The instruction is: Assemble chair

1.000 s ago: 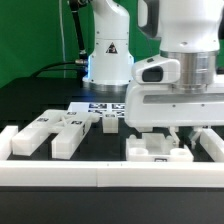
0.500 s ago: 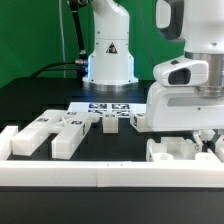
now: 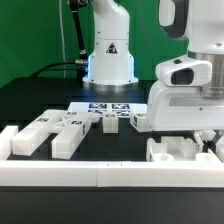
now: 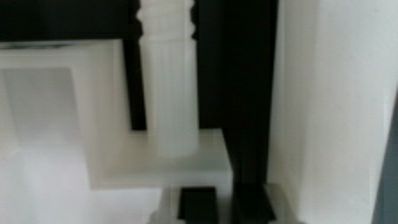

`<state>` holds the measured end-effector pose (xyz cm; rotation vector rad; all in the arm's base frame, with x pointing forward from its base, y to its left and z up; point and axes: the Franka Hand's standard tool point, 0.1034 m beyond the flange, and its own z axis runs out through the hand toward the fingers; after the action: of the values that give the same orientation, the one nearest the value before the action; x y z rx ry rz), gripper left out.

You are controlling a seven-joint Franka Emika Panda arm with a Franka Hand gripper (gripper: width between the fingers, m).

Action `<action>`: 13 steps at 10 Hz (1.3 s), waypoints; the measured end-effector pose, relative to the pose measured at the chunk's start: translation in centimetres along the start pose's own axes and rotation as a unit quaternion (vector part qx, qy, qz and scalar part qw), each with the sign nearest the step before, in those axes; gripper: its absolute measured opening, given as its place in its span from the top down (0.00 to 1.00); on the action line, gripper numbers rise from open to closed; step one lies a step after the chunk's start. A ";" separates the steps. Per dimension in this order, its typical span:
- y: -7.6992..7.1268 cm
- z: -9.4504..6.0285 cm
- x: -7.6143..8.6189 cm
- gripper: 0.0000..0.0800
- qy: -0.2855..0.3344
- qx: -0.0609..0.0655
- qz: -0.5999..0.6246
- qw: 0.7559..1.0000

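Note:
The chair is in loose white pieces. One chunky piece [image 3: 178, 150] lies at the front of the exterior view's right, and my gripper [image 3: 205, 137] stands over it with its fingertips down at its far side. In the wrist view the gripper [image 4: 222, 205] is shut: the two dark fingers [image 4: 199, 205] sit close together with the chunky piece's thin white wall between them. Just ahead of them stands a ribbed white post [image 4: 164, 70], between a white block [image 4: 63, 110] and a broad white face [image 4: 338, 100]. More tagged chair pieces [image 3: 45, 135] lie at the exterior view's left.
A white rail [image 3: 100, 176] borders the black table's front edge. The marker board [image 3: 100, 107] lies mid-table before the arm's base [image 3: 108, 60]. Two small white pieces [image 3: 110, 122] rest beside it. A further white piece [image 3: 219, 146] sits at the exterior view's right edge.
During the first half second the gripper moved toward the exterior view's right, and the chunky piece under it shifted right as well. Since then nothing has moved.

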<state>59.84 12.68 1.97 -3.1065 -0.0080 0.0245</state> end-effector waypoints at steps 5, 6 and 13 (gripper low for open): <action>2.1 -1.6 -0.2 0.25 -0.006 -0.014 0.019 1.000; 2.0 -2.3 -0.4 0.25 -0.005 -0.013 0.018 1.000; 3.9 -4.8 -5.5 0.19 -0.005 -0.018 -0.004 1.000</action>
<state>54.48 8.64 6.68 -3.1421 -0.0206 0.0410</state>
